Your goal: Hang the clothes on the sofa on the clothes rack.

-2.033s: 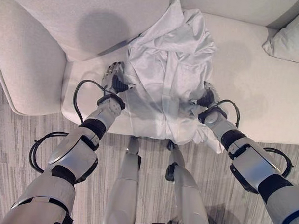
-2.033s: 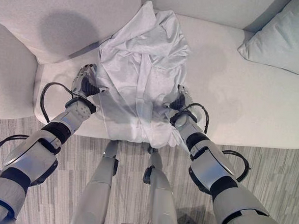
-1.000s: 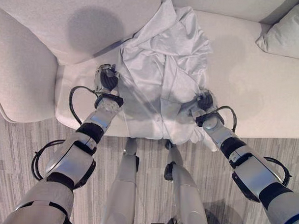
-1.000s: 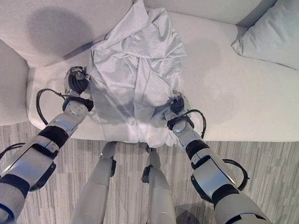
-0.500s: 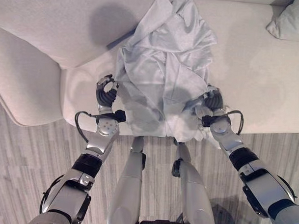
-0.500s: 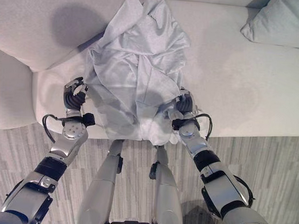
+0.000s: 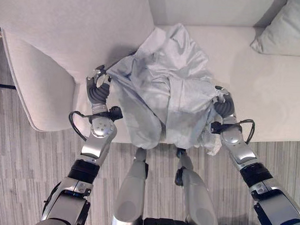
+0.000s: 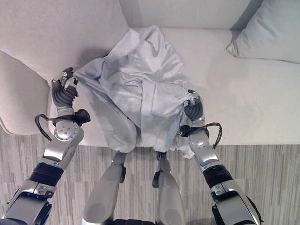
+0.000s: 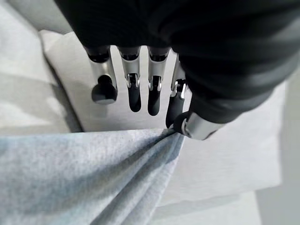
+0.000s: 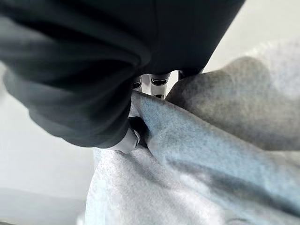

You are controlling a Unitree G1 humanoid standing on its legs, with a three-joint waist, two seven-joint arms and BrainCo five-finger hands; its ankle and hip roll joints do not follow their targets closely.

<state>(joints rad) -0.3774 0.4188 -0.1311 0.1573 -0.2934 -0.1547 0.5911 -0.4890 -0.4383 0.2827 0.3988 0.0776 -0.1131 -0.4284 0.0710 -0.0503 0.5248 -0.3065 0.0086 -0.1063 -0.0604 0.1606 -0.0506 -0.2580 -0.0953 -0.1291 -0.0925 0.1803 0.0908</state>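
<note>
The left hand point(image 9: 185, 123) is pinching one edge of the pale grey garment point(image 7: 165, 93) between thumb and the nearest finger, while its other fingers point(image 9: 133, 89) are hanging nearly straight and touching no cloth. The right hand point(image 10: 136, 129) is gripping the opposite edge, with thumb and fingers curling into a fold. Between them the garment is hanging bunched and sagging, its upper part lying against the sofa point(image 8: 268, 107) seat and backrest, its lower folds drooping over the front edge of the seat.

The likeliest failure is the left side slipping: that pinch is catching only a thin corner, so the weight of the cloth could be pulling it free as the arms are rising. Because the garment is bunching rather than spreading, a sleeve or hem could be dragging on the seat and snagging, and later tangling at the rack. A pillow point(image 8: 276, 33) is resting well apart on the robot's right, posing no obstacle.
</note>
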